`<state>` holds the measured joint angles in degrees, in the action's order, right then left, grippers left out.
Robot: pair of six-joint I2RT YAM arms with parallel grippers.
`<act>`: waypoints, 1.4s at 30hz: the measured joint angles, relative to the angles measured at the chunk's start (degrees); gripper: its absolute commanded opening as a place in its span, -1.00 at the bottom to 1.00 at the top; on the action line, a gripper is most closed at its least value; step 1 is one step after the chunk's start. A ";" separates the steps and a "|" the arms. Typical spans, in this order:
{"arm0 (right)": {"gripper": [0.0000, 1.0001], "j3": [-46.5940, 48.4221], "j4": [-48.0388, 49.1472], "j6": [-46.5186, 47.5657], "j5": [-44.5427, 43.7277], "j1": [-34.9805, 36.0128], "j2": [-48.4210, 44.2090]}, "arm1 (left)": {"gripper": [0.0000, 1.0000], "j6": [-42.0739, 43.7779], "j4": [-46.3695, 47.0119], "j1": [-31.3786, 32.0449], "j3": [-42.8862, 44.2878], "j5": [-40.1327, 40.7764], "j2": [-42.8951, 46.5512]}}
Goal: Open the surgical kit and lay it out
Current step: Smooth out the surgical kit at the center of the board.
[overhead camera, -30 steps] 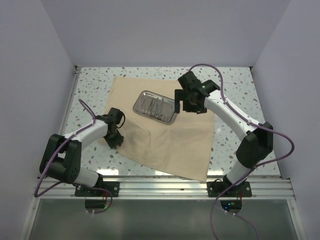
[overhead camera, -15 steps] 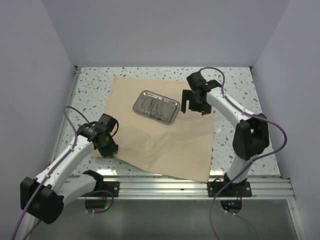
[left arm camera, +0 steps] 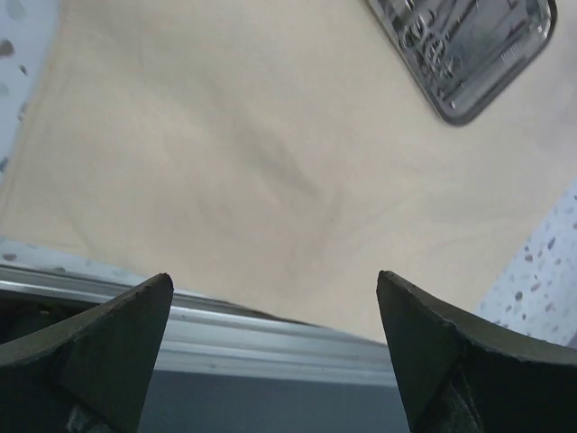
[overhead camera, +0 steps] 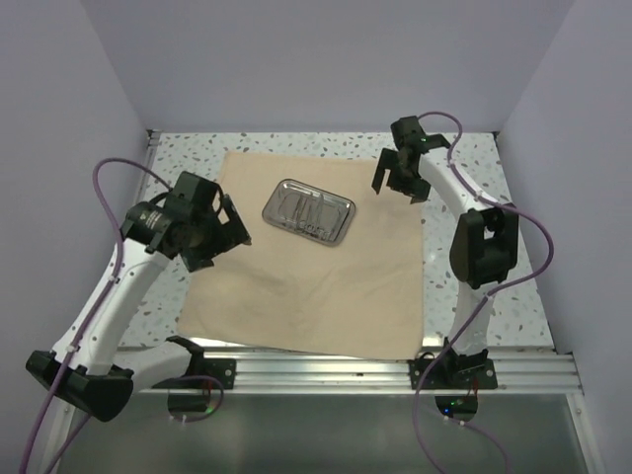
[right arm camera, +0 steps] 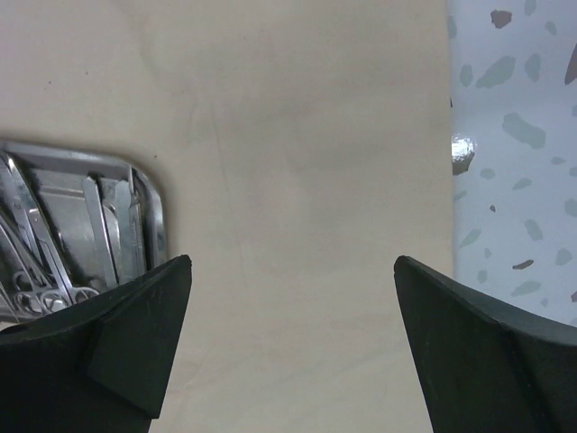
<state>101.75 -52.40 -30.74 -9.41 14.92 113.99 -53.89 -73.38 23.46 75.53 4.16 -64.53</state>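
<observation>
Overhead view of a speckled worktop (overhead camera: 178, 158) with two robot arms rising from the bottom edge. A tan cloth (overhead camera: 316, 286) lies opened out flat across the middle of the frame. Its near edge reaches the metal rail (overhead camera: 326, 367) at the bottom. A shiny steel tray (overhead camera: 308, 211) sits on the upper middle of the cloth, turned slightly askew. Thin metal instruments (overhead camera: 301, 209) lie inside the tray.

At the left of the frame, the left claw (left arm camera: 273, 280) hangs above the cloth's left edge. Its jaws are spread wide and grip nothing. Its wrist view looks down on bare cloth with faint creases. One corner of the tray shows at the upper right there, and the rail runs along the bottom.

At the upper right of the overhead view, the right claw (overhead camera: 399, 188) hangs over the cloth's far right corner, just right of the tray. Its jaws are also spread wide and empty. Its wrist view shows the tray's rounded corner and instruments at the left, plain cloth in the middle, and the cloth's straight edge against the worktop at the right.
</observation>
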 measured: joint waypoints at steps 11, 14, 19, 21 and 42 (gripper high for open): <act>0.61 14.91 -0.50 -1.62 2.08 -1.84 20.15 | 0.64 14.25 20.22 -13.05 6.71 7.19 -35.23; 0.26 18.60 -1.62 -1.70 2.99 -2.05 23.80 | 0.63 16.09 23.69 -13.33 8.46 6.93 -42.77; -0.10 31.41 -3.72 -1.81 4.46 -2.91 31.17 | 0.62 17.18 26.71 -13.29 10.47 6.45 -49.31; -0.15 37.55 -4.66 -1.84 4.79 -3.10 34.69 | 0.62 17.46 27.78 -13.29 12.70 6.47 -52.39; 0.74 39.85 14.91 -5.99 10.67 -8.87 37.81 | 0.68 20.04 32.50 -17.11 39.04 3.30 -71.14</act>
<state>141.60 -37.50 -36.73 1.26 6.04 151.81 -33.85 -40.88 6.35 114.56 7.46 -135.68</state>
